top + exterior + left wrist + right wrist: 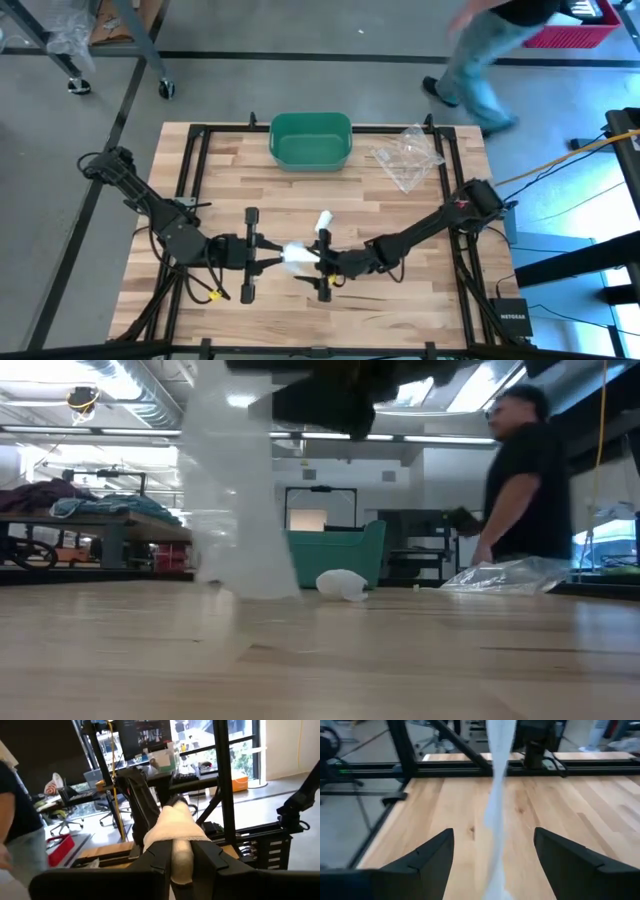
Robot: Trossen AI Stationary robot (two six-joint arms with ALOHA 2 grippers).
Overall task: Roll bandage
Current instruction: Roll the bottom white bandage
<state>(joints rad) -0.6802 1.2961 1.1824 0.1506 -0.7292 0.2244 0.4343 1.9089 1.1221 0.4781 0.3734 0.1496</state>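
Worktop (230,170): light wooden slats, dark metal frame around it.

Bandage (297,256): white gauze, held above the worktop between the two hands near the front middle. In the left wrist view its rolled part (176,832) sits between that hand's fingers; in the right wrist view a loose strip (496,795) hangs down between the right fingers. In the low view it appears as a pale hanging band (232,490).

Left hand (268,253): fingers pinched on the bandage roll.

Right hand (318,258): fingers (427,855) spread wide, the strip hanging in the gap, apart from both.

Second bandage roll (323,220): white, lying on the worktop behind the hands.

Green bin (311,140): at the worktop's far edge.

Clear plastic bag (408,154): right of the bin.

Person (525,485): dark shirt, beyond the worktop.
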